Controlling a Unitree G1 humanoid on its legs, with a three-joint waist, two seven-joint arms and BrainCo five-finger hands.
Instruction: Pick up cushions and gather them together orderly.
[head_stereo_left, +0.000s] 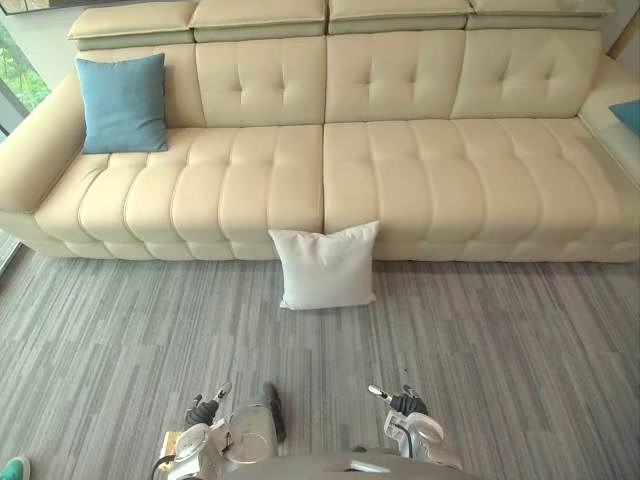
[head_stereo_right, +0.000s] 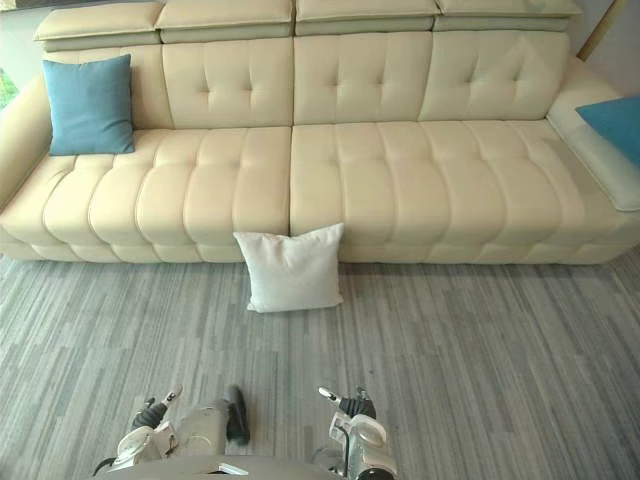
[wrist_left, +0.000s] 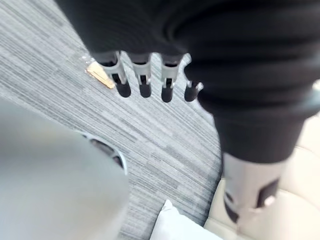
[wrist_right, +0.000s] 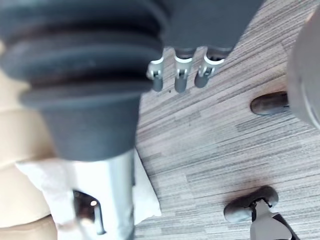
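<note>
Cushion (head_stereo_left: 326, 266), white, square (plump), against sofa (head_stereo_left: 400, 170), left hand (head_stereo_left: 203, 410), right hand (head_stereo_left: 408, 404), fingers (wrist_left: 143, 82) slack.

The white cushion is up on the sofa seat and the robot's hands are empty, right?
Not quite. The white cushion stands on the floor, leaning against the front of the sofa, as the left eye view shows. The left hand and right hand are indeed empty.
</note>
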